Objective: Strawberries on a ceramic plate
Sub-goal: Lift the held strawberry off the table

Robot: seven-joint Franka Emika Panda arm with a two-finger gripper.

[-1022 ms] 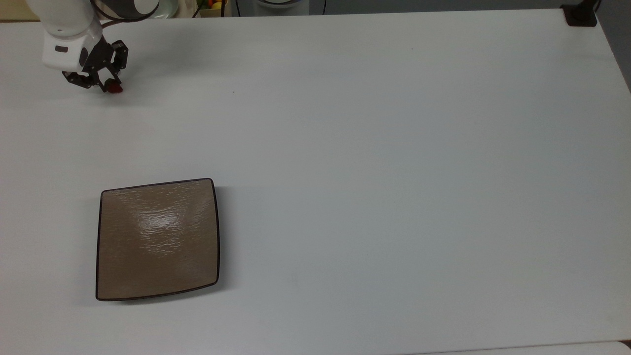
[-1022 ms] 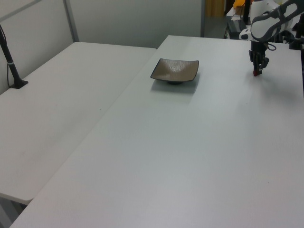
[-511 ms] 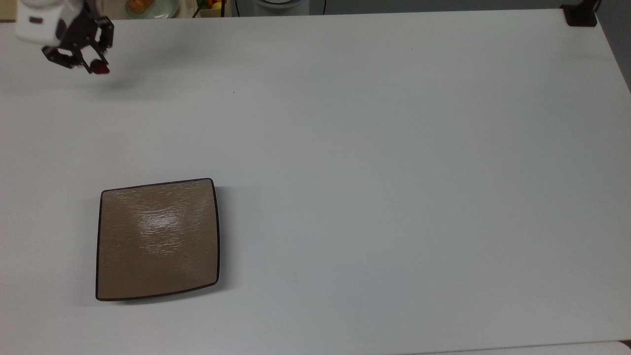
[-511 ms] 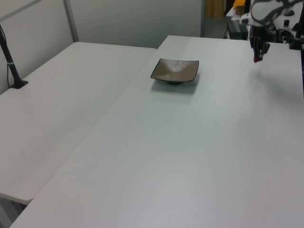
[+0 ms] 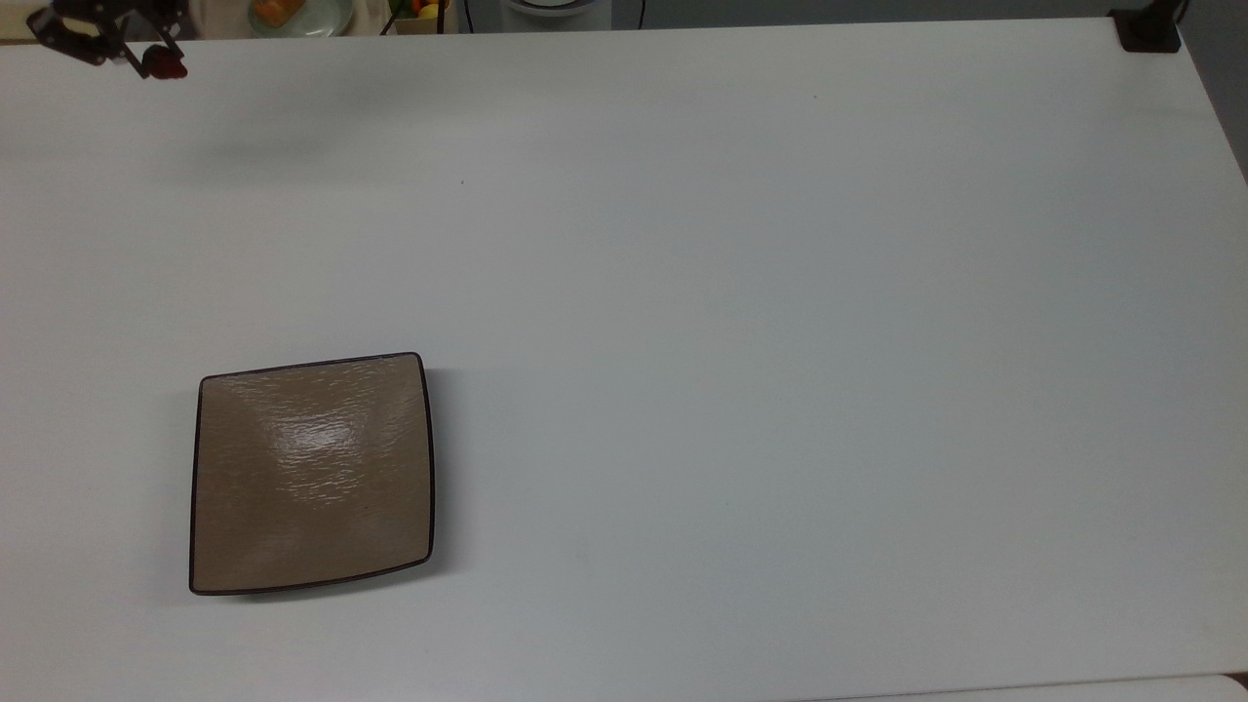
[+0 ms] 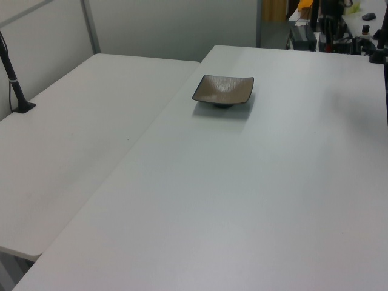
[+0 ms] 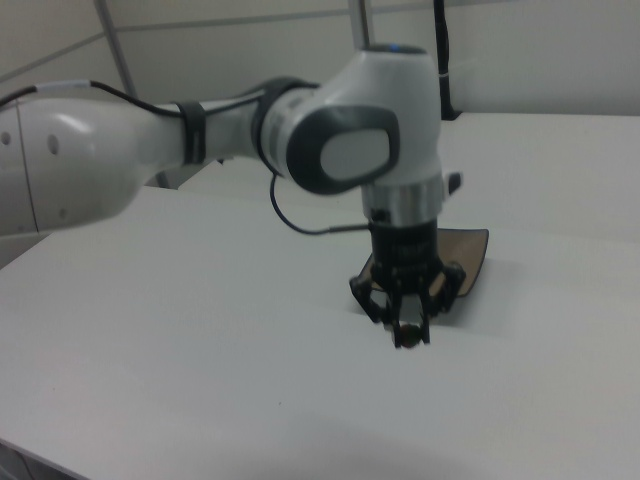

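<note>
Top view: the tool (image 5: 156,60) hung at the far left corner, clamped on the strawberry (image 5: 168,69), a red speck at its tip
Right view: the tool (image 7: 410,330) pointed straight down, fingers pinched narrow around the small dark fruit, clear of the counter (image 7: 200,340)
Ceramic plate: (image 5: 312,473) bare and glossy, well apart from the tool, toward the top view's lower left
Step in hand: carrying, by the look of it; best done by travelling high, centring over the plate's middle, then lowering before letting go so the fruit does not roll
Open room: white counter (image 5: 780,341) lay bare between tool and plate; the plate's raised dark rim was the sole edge to clear
</note>
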